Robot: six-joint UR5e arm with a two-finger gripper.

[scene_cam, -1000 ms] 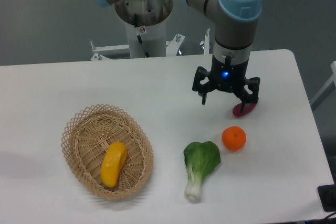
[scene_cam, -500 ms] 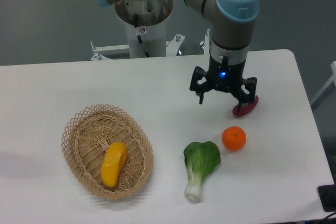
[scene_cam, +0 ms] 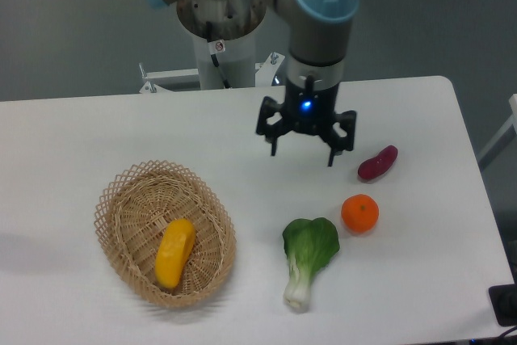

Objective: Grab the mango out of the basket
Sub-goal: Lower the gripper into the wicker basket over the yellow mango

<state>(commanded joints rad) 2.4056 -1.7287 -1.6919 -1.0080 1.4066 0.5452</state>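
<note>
- Smooth oblong yellow-orange mango (scene_cam: pixel 175 252): lies inside the basket, lower left of the frame, long axis running slightly tilted from upper right to lower left; nothing touches it but the basket floor.
- Oval tan woven wicker basket with open lattice rim (scene_cam: pixel 123 186): sits on the table in the lower left; holds the mango only.
- Black two-finger gripper (scene_cam: pixel 302 150): hangs from the grey-and-blue arm at upper centre of the frame, a blue light lit on its body; fingers spread wide and pointing down, nothing between them; above bare table, well apart from the basket.
- Purple sweet potato (scene_cam: pixel 377 162): right of centre, just to the right of the gripper, not touching it.
- Small round orange (scene_cam: pixel 359 213): below the sweet potato, near it but apart.
- Green bok choy with white stem (scene_cam: pixel 308 256): lower centre, leaves uppermost, stem toward the bottom edge; left of the orange, not touching.
- White rectangular table (scene_cam: pixel 97 135): carries all items listed.
</note>
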